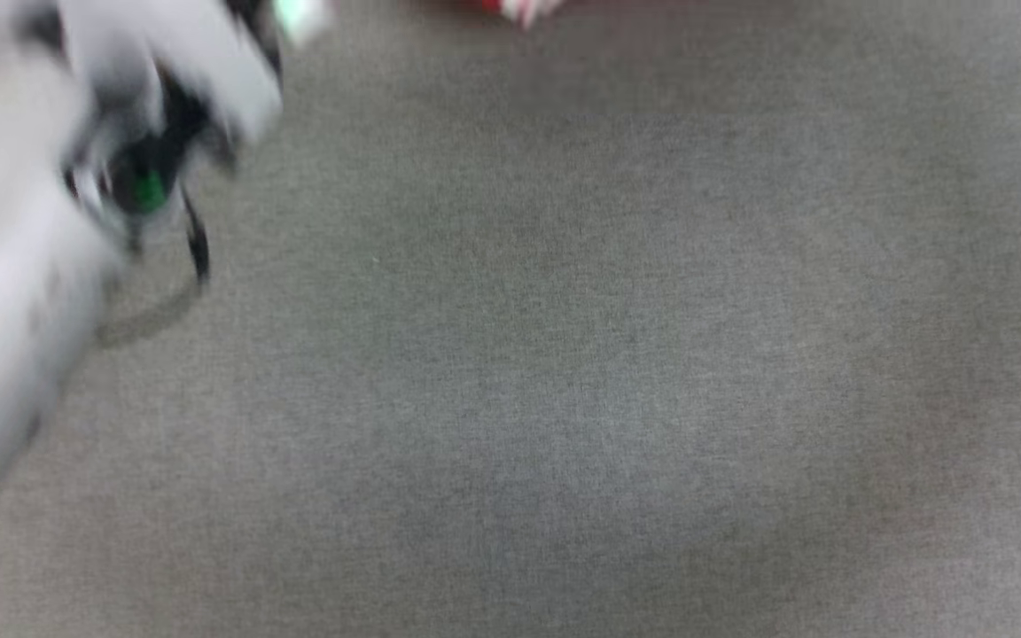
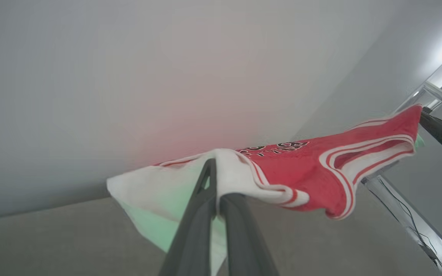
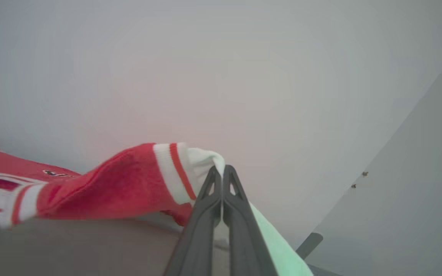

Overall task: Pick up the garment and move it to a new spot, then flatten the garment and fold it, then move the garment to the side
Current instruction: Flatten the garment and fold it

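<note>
The garment (image 2: 305, 168) is bright red with white striped panels and hangs stretched in the air between my two grippers. In the left wrist view my left gripper (image 2: 215, 180) is shut on its white end, and my right gripper (image 2: 425, 115) holds the far red corner. Seen from the right wrist, my right gripper (image 3: 221, 170) is shut on a white-edged corner of the garment (image 3: 129, 184). The head view catches a sliver of the garment (image 1: 519, 7) at the top edge and my blurred left arm (image 1: 165, 89) at the upper left.
A wide grey cloth-covered surface (image 1: 564, 354) lies below the garment. A pale wall stands behind it. A metal frame with cables (image 2: 405, 214) runs along the right of the left wrist view.
</note>
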{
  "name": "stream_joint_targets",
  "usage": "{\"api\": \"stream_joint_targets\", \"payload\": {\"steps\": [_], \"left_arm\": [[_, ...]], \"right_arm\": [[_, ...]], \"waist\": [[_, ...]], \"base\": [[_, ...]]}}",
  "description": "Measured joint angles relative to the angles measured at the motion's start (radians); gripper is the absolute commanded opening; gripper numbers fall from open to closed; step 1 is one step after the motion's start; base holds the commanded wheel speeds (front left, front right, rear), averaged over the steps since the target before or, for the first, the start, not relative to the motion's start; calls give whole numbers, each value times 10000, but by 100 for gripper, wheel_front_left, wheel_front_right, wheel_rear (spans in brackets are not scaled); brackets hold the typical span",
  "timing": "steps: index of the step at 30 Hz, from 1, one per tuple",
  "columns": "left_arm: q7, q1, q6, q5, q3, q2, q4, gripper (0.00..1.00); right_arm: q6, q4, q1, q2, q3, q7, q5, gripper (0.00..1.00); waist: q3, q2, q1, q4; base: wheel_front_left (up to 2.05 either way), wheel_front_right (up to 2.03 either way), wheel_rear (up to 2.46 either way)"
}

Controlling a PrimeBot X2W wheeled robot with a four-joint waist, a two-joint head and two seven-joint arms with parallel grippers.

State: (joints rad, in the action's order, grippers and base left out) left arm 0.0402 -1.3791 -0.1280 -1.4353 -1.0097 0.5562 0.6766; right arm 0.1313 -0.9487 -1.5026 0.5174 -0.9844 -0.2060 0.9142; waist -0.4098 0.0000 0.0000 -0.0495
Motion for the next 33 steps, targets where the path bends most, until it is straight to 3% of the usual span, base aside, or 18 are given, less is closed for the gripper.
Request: {"api": "stream_joint_targets", "payload": {"steps": [8,15,24,33], "left_arm": [[-84,3517,0,-589,-1147,2146,-3983,0],[564,5758,0,-686,-1856,3609,-5877,0],[1104,7546,529,-167,-2387,4460,-7444,0],[890,8895,1124,52,-2600,5459,-9271,0]], "right_arm": [[0,4295,3325,2571,-1185,1463,1342,0],[0,7262,5836,4548,-1055,2514,2211,0],[0,9814,8572,6251,-412,3517,2709,0],[0,11382,10896,7271,472,4399,2984,0]], "waist": [[681,0,0,45],[1266,0,0,1],[1579,0,0,-3],[1671,0,0,-39]], "base": [[0,0,0],[0,0,0],[0,0,0],[0,0,0]]}}
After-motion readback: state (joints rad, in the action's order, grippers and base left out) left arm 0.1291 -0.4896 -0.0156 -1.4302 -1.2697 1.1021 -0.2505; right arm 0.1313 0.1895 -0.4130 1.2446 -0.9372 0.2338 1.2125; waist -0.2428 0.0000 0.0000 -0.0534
